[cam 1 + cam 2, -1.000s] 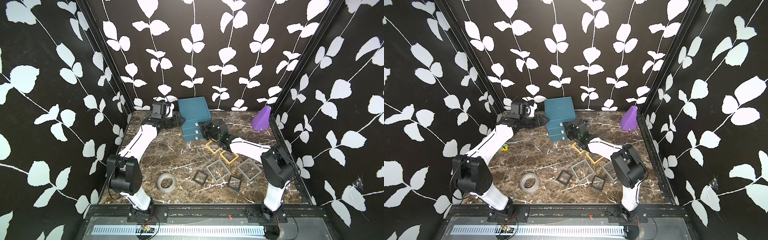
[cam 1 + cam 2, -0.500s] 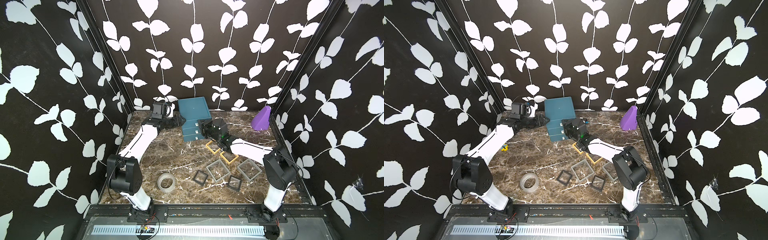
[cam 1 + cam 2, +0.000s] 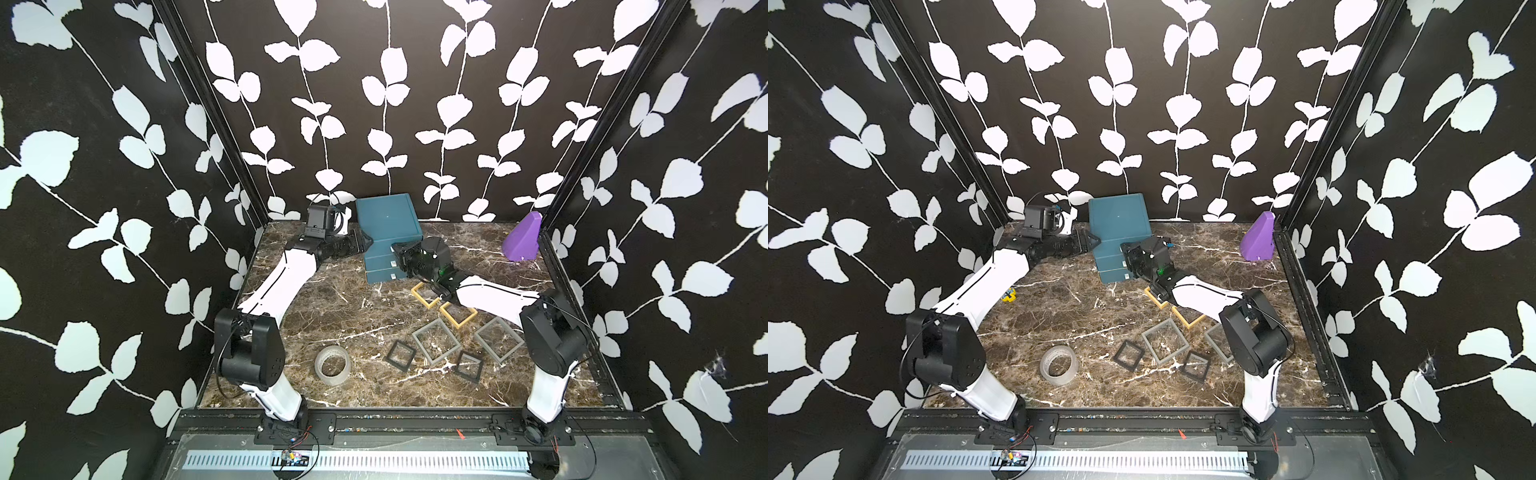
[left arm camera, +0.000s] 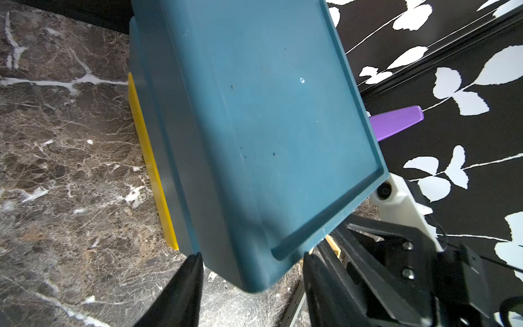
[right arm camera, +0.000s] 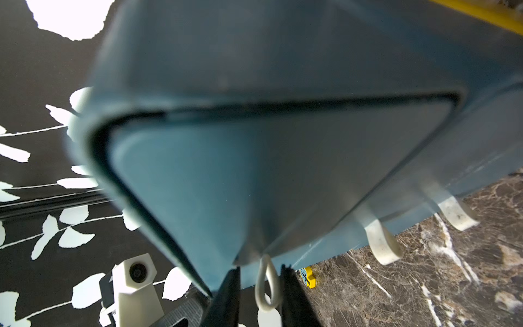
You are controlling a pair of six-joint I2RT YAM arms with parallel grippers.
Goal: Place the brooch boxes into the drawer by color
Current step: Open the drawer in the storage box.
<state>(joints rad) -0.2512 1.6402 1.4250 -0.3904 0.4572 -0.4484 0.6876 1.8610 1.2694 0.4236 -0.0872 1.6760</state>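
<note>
Right fingers (image 5: pixel 226 300) moved astride pull tab (image 5: pixel 258 288), grip unclear, drawer (image 3: pixel 388 216) front half-hidden

The drawer chest (image 3: pixel 388 220) at my left gripper (image 4: pixel 250 254) is teal-blue with a yellow side edge. Its pull tabs (image 5: pixel 382 243), by my black-fingered right gripper (image 5: pixel 260 271), are white. Just in front of that right hand I see the yellow brooch boxes (image 3: pixel 449 319). Further to the front are the grey brooch boxes (image 3: pixel 424 328) and the black brooch boxes (image 3: pixel 393 349), all with clear centres. Off to that hand's right, the wedge (image 3: pixel 521 241) is purple. Well in front of my left hand, the tape roll (image 3: pixel 332 365) is cloudy clear. The tabletop (image 3: pixel 332 299) is brown marble veined white. The walls (image 3: pixel 374 104) are black with white leaf vines. My arms (image 3: pixel 282 282) are white with black joints.
</note>
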